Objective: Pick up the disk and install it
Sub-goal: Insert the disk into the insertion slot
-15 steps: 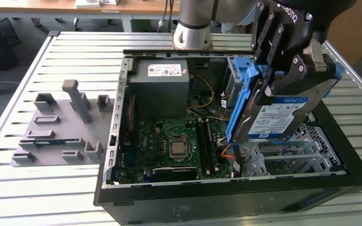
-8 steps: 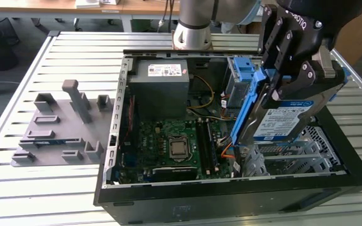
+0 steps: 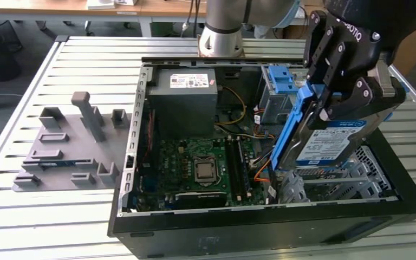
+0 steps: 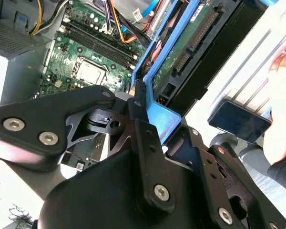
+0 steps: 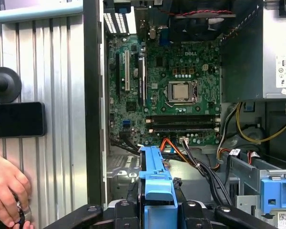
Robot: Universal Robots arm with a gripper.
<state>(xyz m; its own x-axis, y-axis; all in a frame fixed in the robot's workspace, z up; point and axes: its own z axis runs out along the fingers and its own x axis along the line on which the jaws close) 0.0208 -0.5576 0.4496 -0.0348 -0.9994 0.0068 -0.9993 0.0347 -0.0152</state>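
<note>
ROBOT ARM HOLDS DRIVE OVER OPEN COMPUTER: The end effector [image 3: 349, 105] is clamped on the upper end of the disk [image 3: 331, 143]. It holds the silver drive steeply tilted, almost on edge, above the exterior view's right side of an open computer case [image 3: 266, 230], which lies on a slatted metal worktop [image 3: 56, 216]. The blue carrier bracket [image 3: 294, 127] runs down the disk edge that faces the motherboard [image 3: 193, 162], and the labelled face is turned toward the exterior camera.

The disk's lower end dips into the case just beside the metal drive cage [image 3: 359, 179]; whether the two touch cannot be told. Orange and black cables [image 3: 262, 170] cross close to that lower end, between the motherboard and the cage. A blue latch piece [image 3: 280, 81] sits on the cage structure behind the disk. A grey power-supply box [image 3: 186, 95] occupies the far corner of the case, well apart from the drive.

In the second wrist view, the disk's green circuit-board underside is visible inside the blue frame.

Outside the case, a grey fixture block [image 3: 63, 146] stands on the worktop at the exterior view's left. In the first wrist view, a person's hand [image 5: 7, 191] is over the worktop beside the case wall, near a dark, flat phone-like device [image 5: 16, 119].
</note>
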